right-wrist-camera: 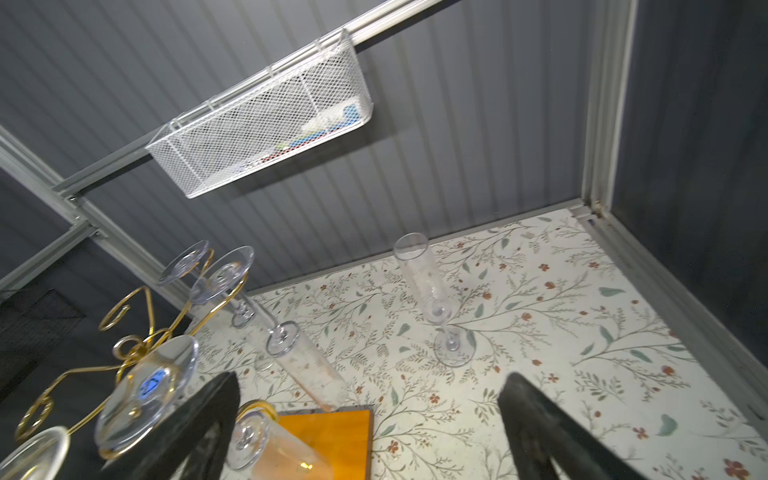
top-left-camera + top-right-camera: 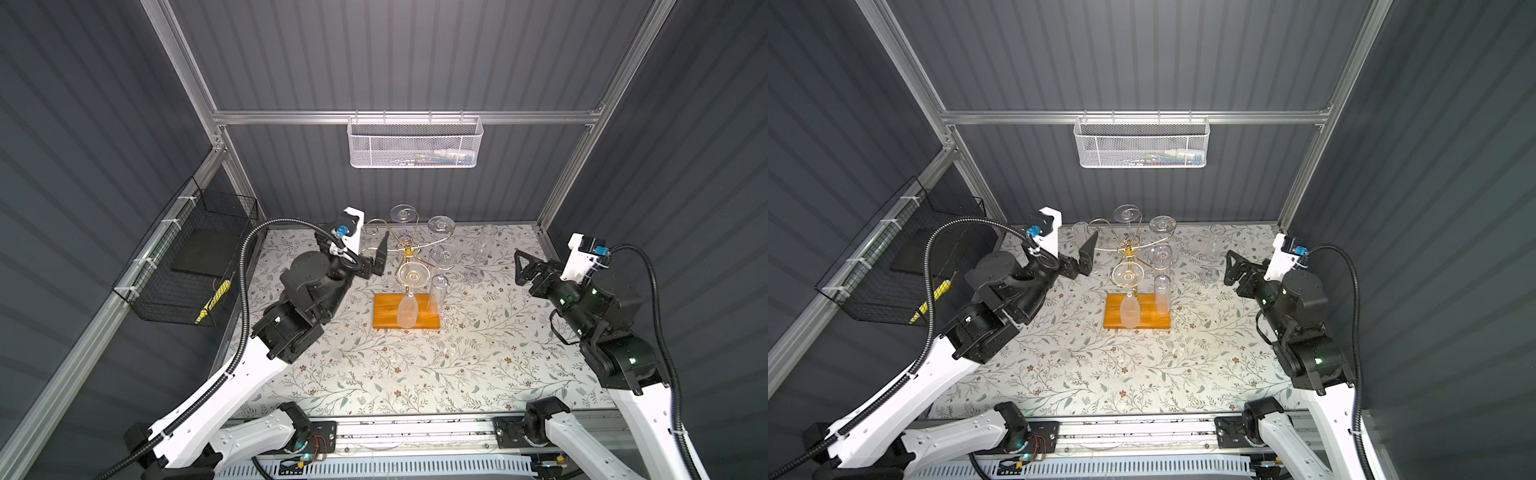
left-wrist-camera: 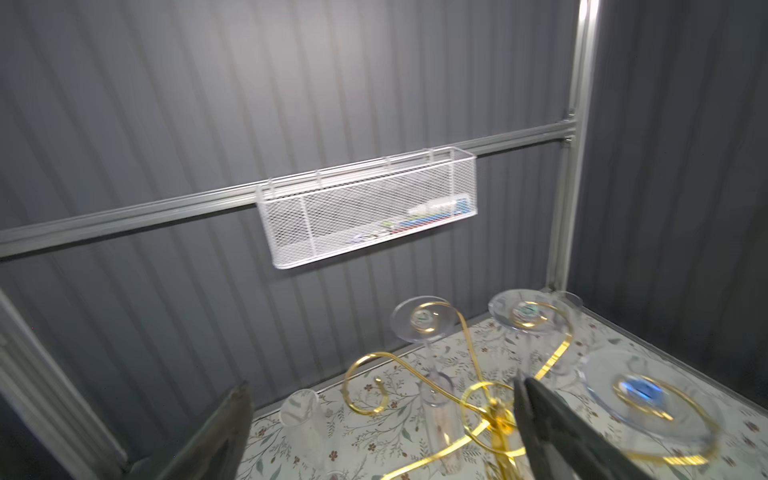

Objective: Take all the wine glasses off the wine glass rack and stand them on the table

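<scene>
The wine glass rack (image 2: pixel 409 248) is a gold pole with scrolled arms on an orange wooden base (image 2: pixel 386 316), mid-table in both top views. Several clear wine glasses hang upside down from it, the front one (image 2: pixel 412 275) over the base. My left gripper (image 2: pixel 380 257) (image 3: pixel 381 382) is open at arm height just left of the pole. An empty scroll arm (image 3: pixel 365 382) shows between its fingers, and nothing is held. My right gripper (image 2: pixel 519 268) (image 1: pixel 370 380) is open and empty, well to the right of the rack (image 1: pixel 137 345).
A wine glass (image 2: pixel 480 253) (image 1: pixel 428 286) stands upright on the floral table right of the rack, and another (image 2: pixel 1079 232) stands at the left rear. A white mesh basket (image 2: pixel 415 143) hangs on the back wall. A black wire basket (image 2: pixel 187 266) is on the left wall.
</scene>
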Robot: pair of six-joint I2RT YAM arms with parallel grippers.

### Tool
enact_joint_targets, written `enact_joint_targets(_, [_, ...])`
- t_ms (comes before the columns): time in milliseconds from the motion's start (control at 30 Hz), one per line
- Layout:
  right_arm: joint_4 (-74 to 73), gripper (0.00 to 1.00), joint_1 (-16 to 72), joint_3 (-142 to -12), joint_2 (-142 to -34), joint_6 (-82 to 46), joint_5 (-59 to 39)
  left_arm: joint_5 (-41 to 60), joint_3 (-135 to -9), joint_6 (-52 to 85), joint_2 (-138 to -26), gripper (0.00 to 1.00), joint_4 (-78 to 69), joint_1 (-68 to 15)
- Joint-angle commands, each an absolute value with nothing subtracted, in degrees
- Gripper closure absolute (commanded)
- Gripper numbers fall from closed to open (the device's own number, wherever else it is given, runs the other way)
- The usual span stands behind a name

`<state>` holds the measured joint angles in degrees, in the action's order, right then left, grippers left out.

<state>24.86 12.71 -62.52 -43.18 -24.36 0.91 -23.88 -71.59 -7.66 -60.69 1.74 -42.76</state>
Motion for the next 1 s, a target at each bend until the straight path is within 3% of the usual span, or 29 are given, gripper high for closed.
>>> enact_joint_targets(0, [27.5, 0.04, 12.7, -65.6, -45.5, -28.8, -7.7, -20.7, -75.4, -3.4, -61.8, 0.00, 3.4, -40.8])
enact_joint_targets(200, [25.6, 0.26, 12.8, -71.1, -52.2, -35.5, -18.5, -19.2, -84.2, 0.2, -66.7, 0.00, 13.1, -37.6])
enact_joint_targets(333, [22.7, 0.35, 12.8, -73.6, -57.3, -40.8, -30.3, -20.6, -84.4, 2.9, -66.2, 0.00, 15.7, -36.7])
enact_joint_targets(500, [15.9, 0.46, 12.8, -72.8, -61.8, -48.6, -40.3, -13.5, -85.6, 7.1, -66.5, 0.00, 20.7, -34.5])
enact_joint_targets(767, [12.7, 0.56, 12.8, -70.3, -63.8, -52.9, -46.1, -8.4, -85.2, 12.3, -67.8, 0.00, 23.3, -31.4])
enact_joint_targets(967, [12.8, 0.57, 12.8, -68.9, -66.0, -53.2, -46.5, -5.1, -83.1, 13.5, -67.0, 0.00, 21.4, -31.2])
